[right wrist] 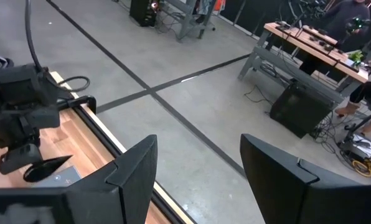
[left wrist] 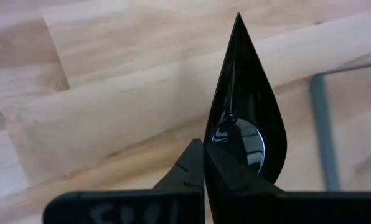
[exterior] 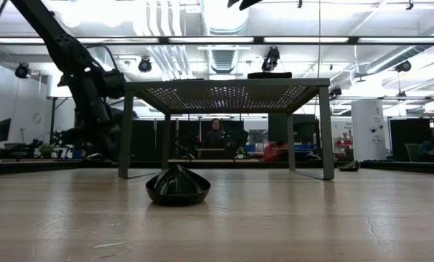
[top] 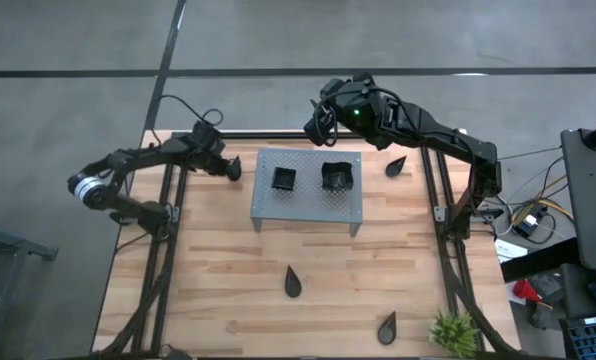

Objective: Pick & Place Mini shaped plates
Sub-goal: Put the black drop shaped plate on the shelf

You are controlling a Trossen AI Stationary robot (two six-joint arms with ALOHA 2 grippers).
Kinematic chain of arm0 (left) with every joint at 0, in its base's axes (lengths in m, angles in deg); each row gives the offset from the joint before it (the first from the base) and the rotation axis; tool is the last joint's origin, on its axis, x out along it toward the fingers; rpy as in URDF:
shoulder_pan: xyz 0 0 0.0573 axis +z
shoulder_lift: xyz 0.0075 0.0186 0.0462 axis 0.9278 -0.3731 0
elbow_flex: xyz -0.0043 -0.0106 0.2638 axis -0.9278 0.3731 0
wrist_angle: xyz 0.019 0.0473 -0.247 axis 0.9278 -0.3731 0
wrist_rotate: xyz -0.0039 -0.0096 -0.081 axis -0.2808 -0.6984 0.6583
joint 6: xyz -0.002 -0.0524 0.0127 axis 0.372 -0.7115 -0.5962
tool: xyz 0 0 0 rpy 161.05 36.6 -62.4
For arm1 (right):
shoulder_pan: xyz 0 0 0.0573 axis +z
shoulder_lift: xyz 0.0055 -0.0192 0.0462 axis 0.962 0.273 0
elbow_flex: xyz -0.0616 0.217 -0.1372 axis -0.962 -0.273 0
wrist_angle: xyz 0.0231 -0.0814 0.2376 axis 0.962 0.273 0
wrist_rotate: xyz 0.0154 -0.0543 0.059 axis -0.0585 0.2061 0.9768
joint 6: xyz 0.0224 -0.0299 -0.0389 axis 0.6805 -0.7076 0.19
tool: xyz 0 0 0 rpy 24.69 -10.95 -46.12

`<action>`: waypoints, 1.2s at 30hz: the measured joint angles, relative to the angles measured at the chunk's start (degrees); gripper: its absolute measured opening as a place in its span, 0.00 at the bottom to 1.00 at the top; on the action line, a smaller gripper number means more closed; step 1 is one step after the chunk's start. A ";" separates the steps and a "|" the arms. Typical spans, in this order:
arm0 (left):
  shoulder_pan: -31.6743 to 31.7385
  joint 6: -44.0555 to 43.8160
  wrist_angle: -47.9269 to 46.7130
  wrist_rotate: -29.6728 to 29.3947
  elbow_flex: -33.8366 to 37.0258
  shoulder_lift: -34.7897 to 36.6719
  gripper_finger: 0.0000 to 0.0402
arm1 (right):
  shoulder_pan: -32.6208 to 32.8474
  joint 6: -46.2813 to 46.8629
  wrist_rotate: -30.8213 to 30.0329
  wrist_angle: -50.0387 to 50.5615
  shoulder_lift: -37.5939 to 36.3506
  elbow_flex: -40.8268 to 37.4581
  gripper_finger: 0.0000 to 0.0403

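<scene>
A: Wooden table (top: 228, 270), grey concrete floor around it. Left gripper?

B: Left gripper (top: 234, 170) sits just left of the grey perforated rack (top: 308, 205), fingers (left wrist: 192, 171) pinched on the rounded end of a teardrop plate (left wrist: 244, 118). Held plate is tilted on edge, tip pointing away from the gripper, above the wood.

A: Right gripper?

B: Right gripper (right wrist: 198, 171) is raised beyond the far edge of the table, behind the rack, fingers partly open, nothing between them.

A: Other plates?

B: Two square plates on the rack top: one left of centre (top: 284, 179), one right of centre (top: 337, 176). One teardrop (top: 395, 165) lies on the table just right of the rack, far side. Another teardrop (top: 292, 282) is near-centre, in front of the rack. A third (top: 386, 326) is at the near edge, next to the small green plant (top: 454, 333) in the near right corner.
</scene>
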State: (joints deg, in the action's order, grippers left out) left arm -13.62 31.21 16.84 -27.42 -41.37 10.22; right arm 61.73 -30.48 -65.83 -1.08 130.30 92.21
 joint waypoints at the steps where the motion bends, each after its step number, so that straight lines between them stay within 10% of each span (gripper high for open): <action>1: 0.00 0.00 -0.98 0.57 -0.20 0.89 0.00 | 0.00 0.00 0.00 0.00 0.00 0.00 0.56; 18: -1.16 -10.52 -17.35 12.01 -11.69 21.59 0.00 | 0.00 1.02 -0.63 0.78 0.00 0.00 0.56; 36: -20.83 -15.56 -23.59 14.12 -24.83 18.98 0.00 | 2.97 19.12 -0.39 13.75 0.00 0.00 0.56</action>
State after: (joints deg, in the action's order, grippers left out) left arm -34.44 15.65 -6.75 -13.30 -66.20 29.20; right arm 64.70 -11.36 -66.22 12.67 130.30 92.21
